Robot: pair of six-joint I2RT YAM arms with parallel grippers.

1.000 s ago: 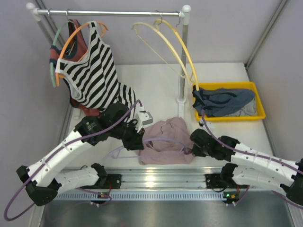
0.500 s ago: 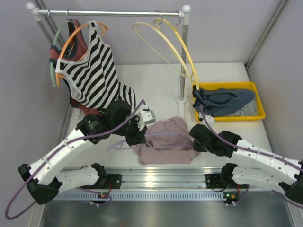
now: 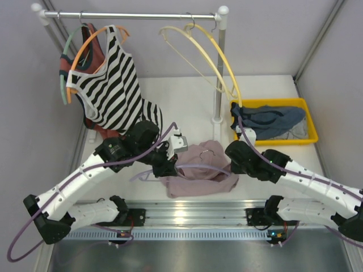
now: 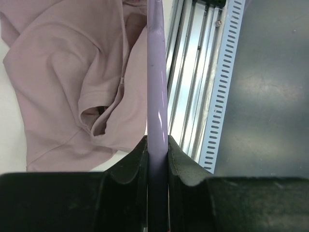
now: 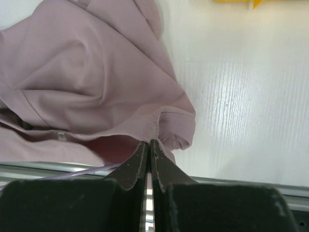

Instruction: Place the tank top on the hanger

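1. White tabletop [image 3: 193, 96], ribbed and matte, boxed in by pale grey walls. A slotted aluminium rail [image 3: 187, 211] runs along the near edge behind both wrists.
2. Left gripper [image 4: 157, 145]: jaws narrow, clamped on either side of the lavender hanger [image 4: 157, 82]. Its bar runs straight out ahead of the tips. Judged a steering grip, so the hanger's arm can be fed into an opening of the garment.
3. Just beside those jaws lies the tank top [image 4: 72, 72], dusty pink and crumpled flat on the table, with the bar running along its edge. Cannot tell whether the far end of the bar is inside the cloth.
4. Right gripper [image 5: 149, 145]: jaws pressed fully together, nipping a ribbed hem fold at the very tips. Judged an anchoring pinch that holds the edge up and steady against the hanger's push.
5. The garment sits between the two grippers, not yet on the hanger.
6. Well beyond the right jaws is a yellow bin [image 3: 300, 102] holding blue-grey clothing [image 3: 266, 120].
7. Well beyond the left jaws stands a clothes rail [image 3: 130, 16]. It carries a striped top [image 3: 108, 85] on an orange hanger [image 3: 96, 35] and bare pale yellow hangers [image 3: 198, 45].
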